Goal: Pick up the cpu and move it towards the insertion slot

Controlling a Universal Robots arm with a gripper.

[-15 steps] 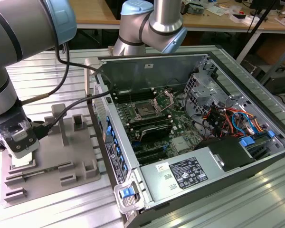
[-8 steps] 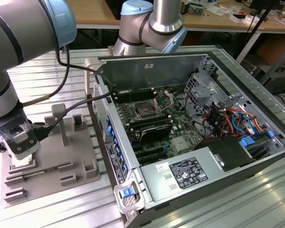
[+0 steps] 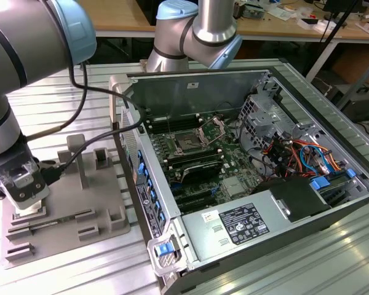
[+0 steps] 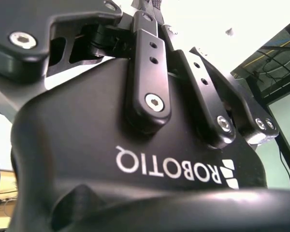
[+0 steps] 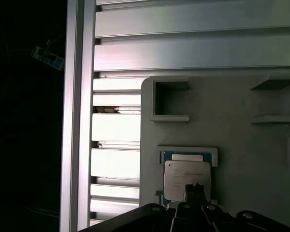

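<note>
The cpu (image 5: 183, 175) is seen seated in the tray (image 5: 241, 169), just under the pincer (image 5: 195, 191), which is shut and empty.

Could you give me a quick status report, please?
Claw low over the chip. Chip lying in its grey tray pocket. Socket inside the computer case; case wall stands between.

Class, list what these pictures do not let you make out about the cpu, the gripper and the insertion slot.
- The cpu, first wrist view: its edge nearest the gripper is covered by it, so contact cannot be told.
- The grey tray, exterior view: the pocket under the gripper is hidden by the gripper itself.
- The insertion slot, exterior view: too small to tell whether its dark centre is empty.
</note>
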